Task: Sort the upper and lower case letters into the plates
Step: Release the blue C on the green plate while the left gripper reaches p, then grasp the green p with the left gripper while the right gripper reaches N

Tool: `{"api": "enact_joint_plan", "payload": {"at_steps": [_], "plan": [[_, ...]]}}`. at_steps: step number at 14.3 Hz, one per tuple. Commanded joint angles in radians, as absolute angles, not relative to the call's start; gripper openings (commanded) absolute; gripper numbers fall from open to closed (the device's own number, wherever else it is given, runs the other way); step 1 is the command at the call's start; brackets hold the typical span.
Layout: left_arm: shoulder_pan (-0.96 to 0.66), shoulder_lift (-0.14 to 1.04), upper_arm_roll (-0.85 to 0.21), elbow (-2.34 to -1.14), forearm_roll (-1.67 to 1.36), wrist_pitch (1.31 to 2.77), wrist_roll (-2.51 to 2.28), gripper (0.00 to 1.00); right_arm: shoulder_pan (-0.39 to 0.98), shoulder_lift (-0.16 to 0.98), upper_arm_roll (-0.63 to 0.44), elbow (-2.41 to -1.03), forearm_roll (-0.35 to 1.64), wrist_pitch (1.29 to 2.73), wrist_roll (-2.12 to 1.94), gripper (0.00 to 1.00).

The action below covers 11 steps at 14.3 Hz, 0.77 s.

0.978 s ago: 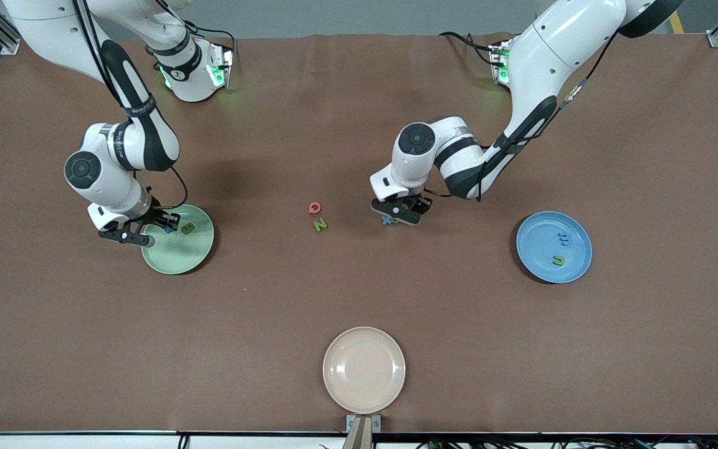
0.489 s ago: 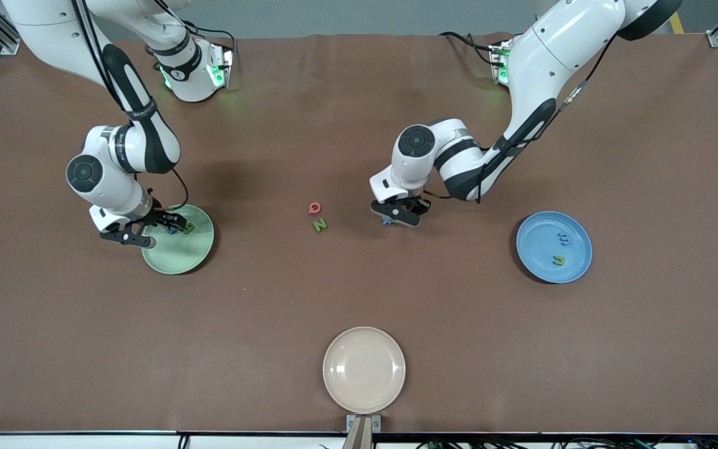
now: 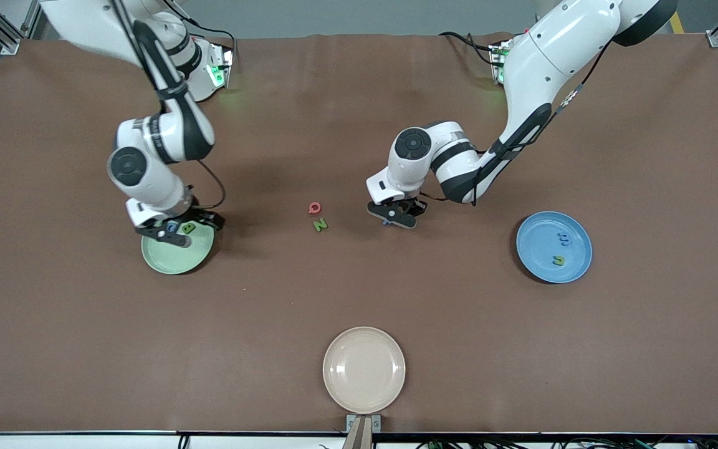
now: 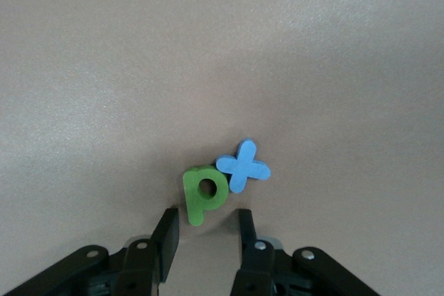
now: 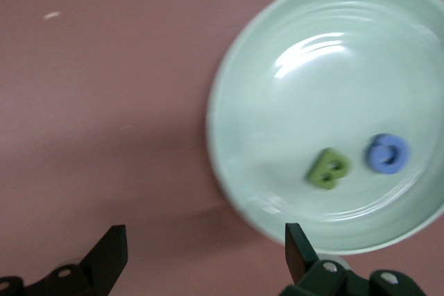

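Left pincer (image 4: 205, 230): narrowed around green p (image 4: 203, 194), not clamped, on the tabletop (image 3: 359, 293).
Right pincer (image 5: 205, 251): spread wide, empty, over pale green plate (image 5: 236, 192).

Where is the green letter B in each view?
Front view: green letter B lies in the pale green plate, beside the blue letter.
Left wrist view: not in it.
Right wrist view: green letter B in the plate.
Shared landmark: the pale green plate.
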<state>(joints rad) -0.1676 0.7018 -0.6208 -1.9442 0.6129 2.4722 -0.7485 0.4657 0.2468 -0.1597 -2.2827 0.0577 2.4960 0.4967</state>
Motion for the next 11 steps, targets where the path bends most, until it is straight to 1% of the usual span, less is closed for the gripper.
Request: {"api": "enact_joint_plan", "payload": {"at_steps": [1, 4, 8, 11], "plan": [[-0.173, 0.715, -0.617, -1.927, 0.646, 2.473, -0.749, 0.42, 0.592, 0.248, -0.163, -2.237, 0.057, 2.476, 0.505, 1.0], [-0.175, 0.715, -0.617, -1.924, 0.647, 2.473, -0.749, 0.42, 0.721, 0.282, -0.163, -2.18, 0.058, 2.476, 0.515, 1.0], [-0.175, 0.723, -0.618, -1.908, 0.647, 2.474, -0.749, 0.43, 0.813, 0.353, -0.153, -2.1, 0.077, 2.483, 0.534, 1.0], [-0.175, 0.733, -0.617, -1.905, 0.67, 2.474, -0.75, 0.42, 0.87, 0.428, -0.153, -2.016, 0.201, 2.49, 0.535, 1.0]]}}
